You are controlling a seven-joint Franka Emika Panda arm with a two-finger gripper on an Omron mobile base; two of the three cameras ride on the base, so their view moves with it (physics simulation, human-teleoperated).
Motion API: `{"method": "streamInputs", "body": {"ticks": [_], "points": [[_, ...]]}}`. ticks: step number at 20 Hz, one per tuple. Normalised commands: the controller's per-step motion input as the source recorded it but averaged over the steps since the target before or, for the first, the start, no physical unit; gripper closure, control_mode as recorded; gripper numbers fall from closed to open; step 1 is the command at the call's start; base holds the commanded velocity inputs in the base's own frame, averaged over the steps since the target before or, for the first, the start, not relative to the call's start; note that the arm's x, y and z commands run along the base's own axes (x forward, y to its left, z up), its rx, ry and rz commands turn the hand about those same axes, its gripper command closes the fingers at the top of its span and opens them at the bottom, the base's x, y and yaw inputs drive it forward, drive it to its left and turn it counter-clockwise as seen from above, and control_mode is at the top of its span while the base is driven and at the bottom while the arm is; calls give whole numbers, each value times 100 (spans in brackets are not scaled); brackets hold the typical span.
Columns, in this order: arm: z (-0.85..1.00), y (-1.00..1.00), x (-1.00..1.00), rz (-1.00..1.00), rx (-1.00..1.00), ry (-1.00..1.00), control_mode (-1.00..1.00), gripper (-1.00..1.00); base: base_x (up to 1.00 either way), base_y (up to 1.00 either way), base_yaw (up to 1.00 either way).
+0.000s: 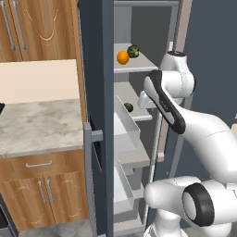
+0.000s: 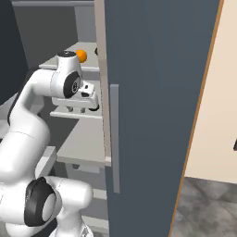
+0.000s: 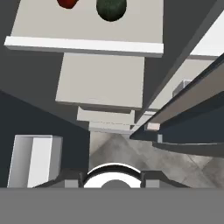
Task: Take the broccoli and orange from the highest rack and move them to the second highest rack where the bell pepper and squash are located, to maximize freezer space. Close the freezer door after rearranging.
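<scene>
Noted freezer standing open, with freezer door swung wide at the left.

Found highest rack at the top of the pale interior. Saw second highest rack directly beneath it and partly screened by the arm.

Located gripper in front of the cabinet at about the level of the second highest rack, pointing downward. Could not tell whether the jaws stood apart or together. Saw nothing held between them in the hand view.

Logged squash and bell pepper side by side on their shelf at the top of the hand view. Logged orange near the front edge of the highest rack, apart from the gripper and well above it. Logged broccoli just beside the orange, slightly deeper in.

Judged the step in hand to be the reach for the first item, with nothing transferred yet.

Recommended for the step:
- Raise the hand clear of the upper shelf's front lip before moving inward.
- Take the orange first, as the nearer piece.
- Spread the jaws wider than the ball and centre them on it, since a round, smooth fruit would probably roll under an off-centre squeeze.
- Keep clear of the broccoli during closure.
- Lower into the free patch beside the squash.
</scene>
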Motion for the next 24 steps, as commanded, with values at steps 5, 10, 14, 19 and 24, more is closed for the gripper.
{"method": "streamInputs", "body": {"ticks": [5,10,14,19,24], "points": [[-1,0,-2,0,0,-1,100,-100,-30,-5,-1],[0,0,0,0,0,0,100,-100,-32,-14,1],[0,0,0,0,0,0,100,-100,21,-50,27],[0,0,0,0,0,0,100,-100,20,-35,23],[0,0,0,0,0,0,100,-100,46,-2,27]]}}
